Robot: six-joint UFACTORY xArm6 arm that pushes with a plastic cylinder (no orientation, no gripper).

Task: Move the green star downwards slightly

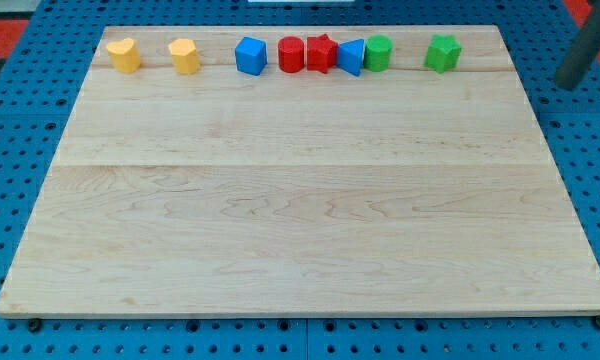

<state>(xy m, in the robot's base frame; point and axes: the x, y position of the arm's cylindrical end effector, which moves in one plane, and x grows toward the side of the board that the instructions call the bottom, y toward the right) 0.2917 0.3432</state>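
Note:
The green star [442,53] lies near the top edge of the wooden board [300,200], at the view's upper right, standing apart at the right end of a row of blocks. My rod comes in at the far right edge of the view, off the board over the blue pegboard; my tip [570,84] is to the right of the green star and slightly lower, well apart from it.
Along the board's top edge, left of the star: green round block [378,52], blue triangle [351,57], red star [322,53], red cylinder [291,54], blue cube [250,56], yellow block [184,56], yellow heart-like block [124,55]. Blue pegboard [20,120] surrounds the board.

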